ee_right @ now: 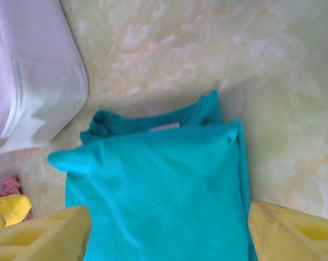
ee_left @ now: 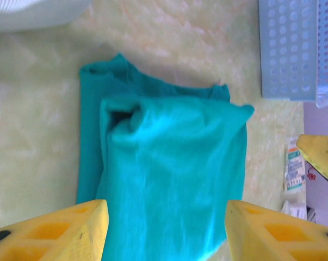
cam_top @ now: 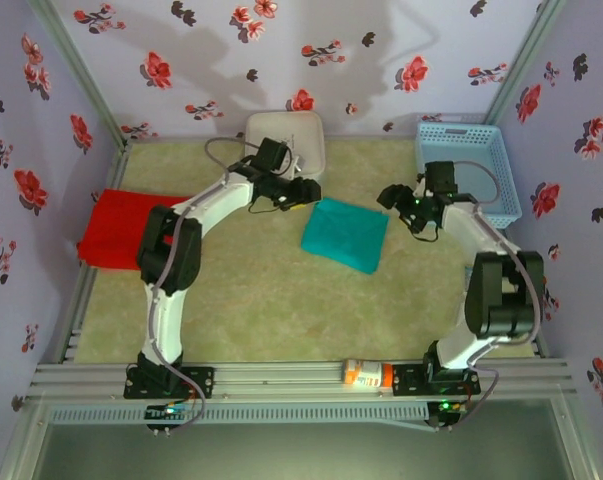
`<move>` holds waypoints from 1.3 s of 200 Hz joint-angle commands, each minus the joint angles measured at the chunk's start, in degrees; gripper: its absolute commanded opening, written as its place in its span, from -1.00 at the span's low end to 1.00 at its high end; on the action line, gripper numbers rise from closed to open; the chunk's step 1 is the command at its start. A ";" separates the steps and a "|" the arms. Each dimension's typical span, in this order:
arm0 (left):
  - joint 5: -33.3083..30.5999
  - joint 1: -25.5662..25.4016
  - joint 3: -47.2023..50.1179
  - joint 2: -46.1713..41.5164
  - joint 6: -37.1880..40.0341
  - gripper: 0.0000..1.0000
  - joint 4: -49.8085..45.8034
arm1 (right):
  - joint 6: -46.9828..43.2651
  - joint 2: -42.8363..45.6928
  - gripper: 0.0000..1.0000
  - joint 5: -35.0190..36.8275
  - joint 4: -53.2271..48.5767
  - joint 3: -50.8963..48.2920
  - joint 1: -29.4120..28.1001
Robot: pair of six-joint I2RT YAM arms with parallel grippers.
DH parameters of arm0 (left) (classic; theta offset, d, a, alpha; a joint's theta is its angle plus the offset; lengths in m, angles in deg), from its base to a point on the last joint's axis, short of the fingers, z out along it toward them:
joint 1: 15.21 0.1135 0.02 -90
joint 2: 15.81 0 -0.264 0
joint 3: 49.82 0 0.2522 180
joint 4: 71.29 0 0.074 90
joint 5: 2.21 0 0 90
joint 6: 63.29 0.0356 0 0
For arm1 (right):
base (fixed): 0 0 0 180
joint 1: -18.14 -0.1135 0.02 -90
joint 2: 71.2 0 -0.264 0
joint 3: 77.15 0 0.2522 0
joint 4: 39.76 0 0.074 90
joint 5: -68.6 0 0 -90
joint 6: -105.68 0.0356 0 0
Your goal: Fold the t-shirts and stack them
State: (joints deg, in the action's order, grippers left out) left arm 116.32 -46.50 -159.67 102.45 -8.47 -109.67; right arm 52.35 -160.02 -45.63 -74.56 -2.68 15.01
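As seen from the top, the teal t-shirt (cam_top: 346,235) lay folded mid-table between the left gripper (cam_top: 303,194) and right gripper (cam_top: 389,196); the red t-shirt (cam_top: 116,230) sat at the table's left edge. Left wrist: yellow fingers (ee_left: 55,231) spread wide above the teal t-shirt, gripping nothing. Right wrist: fingers (ee_right: 294,231) wide apart too, same shirt beneath.

We see one t-shirt (cam_top: 346,235) lying in the middle of the table (cam_top: 261,300), the left gripper (cam_top: 299,193) just left of it and the right gripper (cam_top: 389,196) just right. The box (cam_top: 306,135) sits behind-left, the basket (cam_top: 471,160) behind-right. The other t-shirt (cam_top: 116,228) lies well apart at the table's left edge.
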 commanded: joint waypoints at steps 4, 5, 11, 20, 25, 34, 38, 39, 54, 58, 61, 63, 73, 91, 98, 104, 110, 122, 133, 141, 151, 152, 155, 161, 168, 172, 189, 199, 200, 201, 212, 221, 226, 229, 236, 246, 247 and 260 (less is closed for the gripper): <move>-0.95 -1.68 4.86 -6.46 -0.94 0.17 1.90 | 2.84 6.84 0.54 -1.77 0.38 -5.78 -2.61; -0.99 -1.76 5.04 -6.59 -1.16 0.17 2.10 | 2.91 7.09 0.54 -1.78 0.47 -6.04 -2.72; -1.02 -2.29 6.13 -7.48 -2.42 0.17 3.56 | 4.22 8.43 0.57 -1.89 1.29 -7.59 -3.34; -0.90 -3.21 7.30 -8.15 -4.26 0.17 5.59 | 6.33 9.82 0.58 -2.49 3.24 -9.26 -4.43; -0.87 -3.60 7.53 -8.29 -5.20 0.16 6.31 | 7.47 10.46 0.59 -2.97 4.28 -9.85 -5.11; -0.79 -4.64 7.51 -7.80 -6.69 0.16 7.52 | 9.34 10.92 0.59 -3.35 6.09 -10.67 -6.38; -0.74 -5.05 7.35 -7.43 -7.19 0.16 8.03 | 10.01 10.99 0.59 -3.32 6.83 -11.01 -6.89; -0.66 -5.16 7.29 -7.30 -7.32 0.16 8.20 | 10.18 11.01 0.60 -3.35 7.03 -11.03 -7.02; 0.28 -6.71 5.76 -4.59 -9.05 0.16 9.57 | 12.72 9.99 0.63 -3.07 9.88 -11.55 -8.88; 1.25 -7.00 5.12 -3.49 -9.44 0.16 9.95 | 13.70 9.48 0.63 -3.39 11.12 -11.77 -9.18; 1.92 -7.21 4.56 -2.64 -9.80 0.16 10.17 | 14.34 9.11 0.63 -3.66 12.15 -11.97 -9.36; 2.35 -7.25 4.17 -2.01 -10.10 0.15 10.20 | 14.96 8.82 0.63 -3.86 12.75 -12.18 -9.48; 3.27 -7.60 2.82 0.84 -11.89 0.13 10.63 | 18.77 7.38 0.63 -4.84 17.69 -13.60 -9.82; 3.54 -7.74 2.85 4.14 -14.41 0.10 13.05 | 26.70 4.91 0.63 -7.10 29.54 -17.68 -10.56; 3.32 -7.66 3.69 4.99 -15.45 0.09 14.78 | 28.53 4.09 0.63 -7.11 32.64 -18.99 -10.88; 2.97 -7.58 4.60 5.58 -16.14 0.08 16.15 | 29.33 3.55 0.63 -6.68 34.48 -19.89 -11.16; 2.54 -7.56 5.14 6.19 -16.70 0.08 17.16 | 29.83 2.92 0.63 -6.11 35.88 -20.67 -11.40; 2.43 -7.52 5.92 7.41 -16.83 0.07 18.60 | 29.92 1.14 0.63 -5.40 37.82 -21.57 -11.94; 2.00 -7.34 6.11 8.63 -16.46 0.07 18.76 | 30.15 -1.24 0.63 -5.84 39.69 -22.32 -12.00; 2.00 -7.05 6.08 9.49 -16.03 0.07 18.08 | 30.11 -2.67 0.62 -6.41 40.61 -22.82 -11.95; 1.97 -6.49 6.06 10.28 -15.30 0.06 16.52 | 29.51 -3.92 0.62 -6.58 40.94 -23.51 -11.96; 1.97 -6.46 6.03 10.30 -15.15 0.05 16.40 | 29.42 -3.96 0.62 -6.55 40.92 -23.61 -11.97; 1.74 -6.28 6.16 10.32 -14.89 0.05 15.91 | 29.10 -4.30 0.62 -6.53 40.88 -23.86 -11.90; 1.28 -5.92 6.66 10.23 -14.40 0.05 15.26 | 28.56 -4.63 0.62 -6.48 40.61 -24.49 -11.85; 0.79 -5.58 7.79 9.89 -13.99 0.05 15.19 | 27.98 -4.90 0.62 -6.30 40.32 -25.25 -11.60; 0.59 -5.37 8.42 9.58 -13.89 0.06 15.34 | 27.62 -4.96 0.62 -6.23 40.13 -25.61 -11.56; 0.24 -4.85 11.50 8.43 -14.14 0.05 16.46 | 25.92 -4.66 0.62 -6.02 38.57 -26.99 -10.71; -0.39 -4.91 13.30 7.61 -14.22 0.05 17.08 | 24.46 -4.31 0.61 -6.01 36.76 -27.45 -10.21; -0.40 -4.92 13.52 7.56 -14.26 0.05 17.20 | 24.27 -4.24 0.61 -6.05 36.55 -27.47 -10.22; -0.45 -4.92 13.72 7.45 -14.24 0.05 17.26 | 24.08 -4.16 0.61 -6.03 36.31 -27.48 -10.18; -0.78 -5.09 15.98 6.44 -14.58 0.04 18.04 | 21.84 -3.22 0.61 -5.96 32.91 -27.53 -9.64; -0.82 -5.15 18.08 5.57 -15.30 0.04 19.10 | 20.27 -2.19 0.61 -5.63 30.41 -27.74 -9.07; -0.78 -5.25 19.38 5.00 -16.11 0.04 19.92 | 19.39 -1.64 0.61 -5.42 29.39 -28.08 -8.73; -0.76 -5.27 20.15 4.64 -16.47 0.04 20.33 | 19.04 -1.29 0.61 -5.43 28.78 -28.17 -8.66; -0.84 -5.51 22.15 3.58 -17.59 0.03 22.00 | 18.24 -0.62 0.61 -5.64 27.62 -28.40 -8.39; -1.35 -6.08 25.22 1.85 -19.22 0.02 24.56 | 16.91 0.32 0.61 -6.13 26.11 -28.54 -8.38; -1.45 -6.12 25.37 1.69 -19.44 0.02 24.81 | 16.76 0.45 0.61 -6.20 25.90 -28.54 -8.38; -2.60 -7.18 29.50 -0.44 -22.09 0.01 28.44 | 15.37 1.56 0.61 -6.75 23.99 -28.93 -8.34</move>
State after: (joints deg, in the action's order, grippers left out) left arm 119.12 -52.99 -138.01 103.65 -26.11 -81.04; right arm 73.09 -159.95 -53.15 -39.70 -29.26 5.89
